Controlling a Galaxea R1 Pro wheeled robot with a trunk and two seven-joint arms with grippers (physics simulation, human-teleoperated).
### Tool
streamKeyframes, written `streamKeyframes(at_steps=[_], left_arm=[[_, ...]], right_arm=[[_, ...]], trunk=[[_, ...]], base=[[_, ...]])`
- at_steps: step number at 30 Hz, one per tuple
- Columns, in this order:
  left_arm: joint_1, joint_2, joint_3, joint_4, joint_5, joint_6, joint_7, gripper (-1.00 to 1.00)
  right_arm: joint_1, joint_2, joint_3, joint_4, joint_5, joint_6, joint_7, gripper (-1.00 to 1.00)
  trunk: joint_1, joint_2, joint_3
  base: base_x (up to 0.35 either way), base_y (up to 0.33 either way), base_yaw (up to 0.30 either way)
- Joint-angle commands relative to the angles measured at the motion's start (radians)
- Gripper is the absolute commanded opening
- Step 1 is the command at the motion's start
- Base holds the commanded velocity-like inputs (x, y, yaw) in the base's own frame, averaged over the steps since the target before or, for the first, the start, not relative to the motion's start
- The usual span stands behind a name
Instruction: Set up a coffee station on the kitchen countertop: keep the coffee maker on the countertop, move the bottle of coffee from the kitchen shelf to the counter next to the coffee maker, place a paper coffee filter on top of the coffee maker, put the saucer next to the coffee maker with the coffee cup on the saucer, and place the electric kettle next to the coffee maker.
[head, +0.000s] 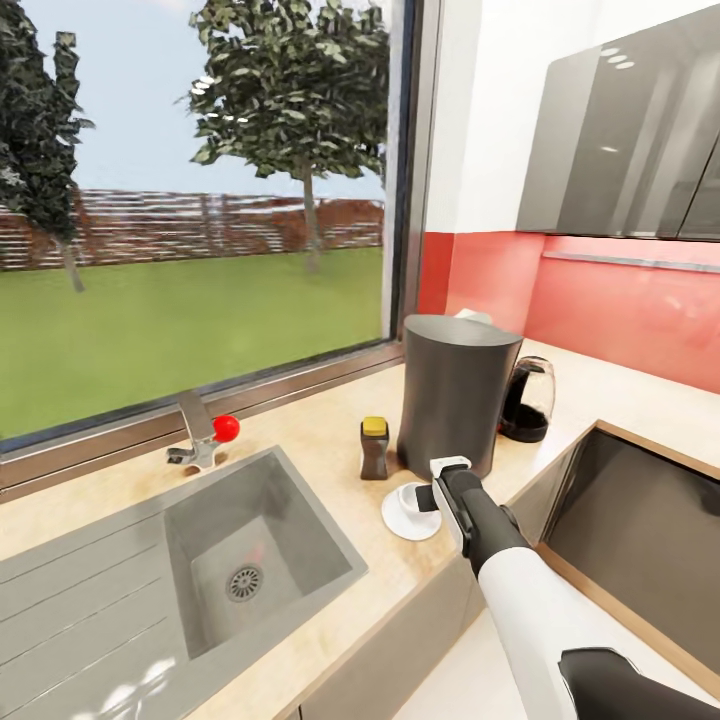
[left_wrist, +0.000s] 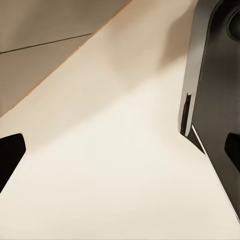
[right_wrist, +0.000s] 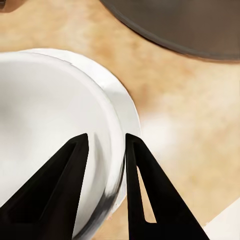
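The dark grey coffee maker (head: 458, 395) stands on the beige countertop (head: 320, 425) by the window. A white edge of the paper coffee filter (head: 472, 316) peeks over its top. To its left is the brown bottle of coffee (head: 374, 447) with a yellow cap. The dark electric kettle (head: 528, 399) sits at its right. In front lies the white saucer (head: 400, 522) (right_wrist: 131, 112) with the coffee cup (head: 408, 497) (right_wrist: 45, 120) on it. My right gripper (head: 432, 494) (right_wrist: 105, 142) is partly open around the cup's rim, one finger inside and one outside. My left gripper (left_wrist: 120, 150) is open over beige floor.
A grey sink (head: 250, 560) with a tap (head: 200, 432) and red knob lies left of the bottle. A dark recessed panel (head: 640, 520) is set into the counter at the right. Grey wall cabinets (head: 630, 140) hang above a red backsplash.
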Motion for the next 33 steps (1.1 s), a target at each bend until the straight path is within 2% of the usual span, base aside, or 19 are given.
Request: streamKeyframes(at_steps=[1,30,31,33], left_arm=[[-0.001,0.000,-0.008,0.001,0.011,0.003,0.001,1.00],[-0.001,0.000,-0.010,0.001,0.010,-0.003,0.001,1.00],[-0.001,0.000,-0.010,0.001,0.010,-0.003,0.001,1.00],[-0.001,0.000,-0.010,0.001,0.010,-0.003,0.001,1.00]], right_arm=[[-0.001,0.001,-0.003,0.000,0.007,0.004,0.004,-1.00],[-0.001,0.001,-0.003,0.001,0.009,0.003,0.004,-1.00],[-0.001,0.001,-0.003,0.002,0.009,0.003,0.003,1.00],[-0.001,0.001,-0.003,0.002,0.009,0.003,0.003,1.00]], trunk=[[0.000,-0.002,-0.002],[0.000,-0.002,-0.002],[0.000,-0.002,-0.002],[0.000,-0.002,-0.002]], base=[[0.000,0.131,0.000],[0.019,0.014,0.000],[0.000,0.000,0.000],[0.000,0.000,0.000]])
